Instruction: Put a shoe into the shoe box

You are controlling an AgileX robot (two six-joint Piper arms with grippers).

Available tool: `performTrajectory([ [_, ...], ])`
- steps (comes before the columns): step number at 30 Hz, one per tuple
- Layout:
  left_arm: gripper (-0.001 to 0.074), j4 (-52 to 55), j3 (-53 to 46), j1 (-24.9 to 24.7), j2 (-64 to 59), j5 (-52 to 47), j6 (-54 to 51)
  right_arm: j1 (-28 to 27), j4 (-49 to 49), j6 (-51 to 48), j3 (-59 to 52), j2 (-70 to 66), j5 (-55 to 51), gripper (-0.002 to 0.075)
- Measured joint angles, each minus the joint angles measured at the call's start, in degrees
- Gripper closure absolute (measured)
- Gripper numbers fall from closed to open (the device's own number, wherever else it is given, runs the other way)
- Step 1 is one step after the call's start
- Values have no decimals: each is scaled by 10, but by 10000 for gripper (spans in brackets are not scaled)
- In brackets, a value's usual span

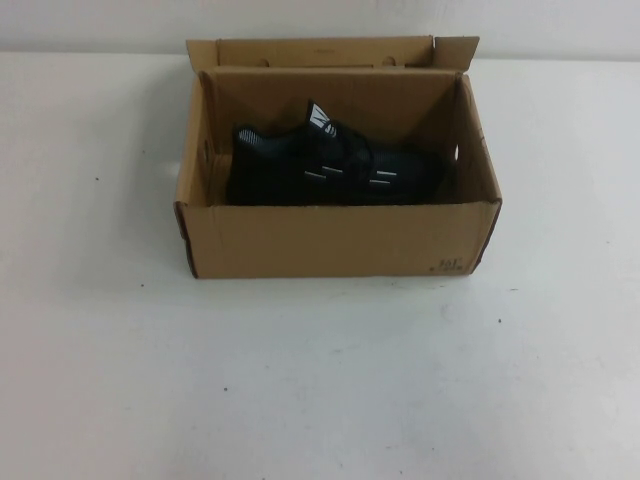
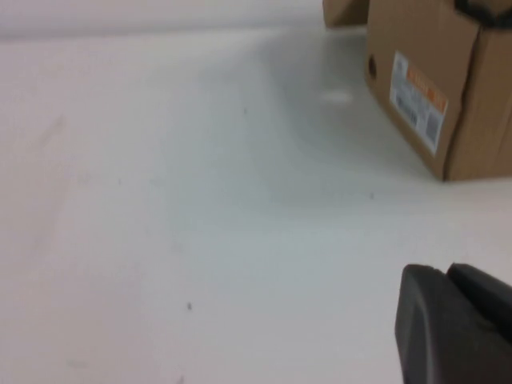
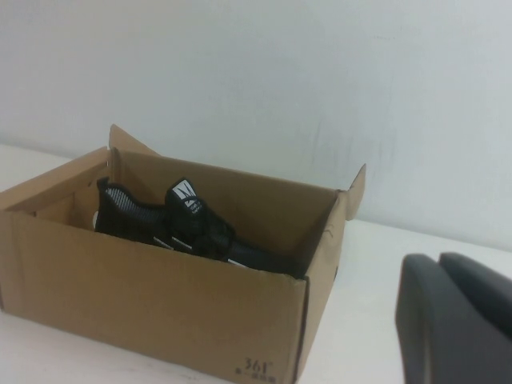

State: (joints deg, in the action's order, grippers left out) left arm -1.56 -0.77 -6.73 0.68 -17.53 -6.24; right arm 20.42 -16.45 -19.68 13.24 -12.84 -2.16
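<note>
One shoe (image 1: 330, 165) sat inside one shoe box (image 1: 330, 240) on the white counter (image 1: 320, 380).
I saw a black knit sneaker, white dashes, white-marked tongue up. Left claw (image 2: 460, 324) hung low beside the box, right claw (image 3: 456, 320) near its printed corner; both were shut.

A white surface (image 1: 320, 380) fills the frame, marked by a few small dark specks. The shoe box (image 1: 330, 240) is set directly on it at upper centre, its flap lid opened toward the back wall.
</note>
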Motion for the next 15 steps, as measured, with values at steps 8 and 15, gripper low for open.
performTrajectory([
  [8,736,2,-7,0,0,-46,0,0,0,0,0,0,0,743],
  [15,736,2,-7,0,0,-46,0,0,0,0,0,0,0,743],
])
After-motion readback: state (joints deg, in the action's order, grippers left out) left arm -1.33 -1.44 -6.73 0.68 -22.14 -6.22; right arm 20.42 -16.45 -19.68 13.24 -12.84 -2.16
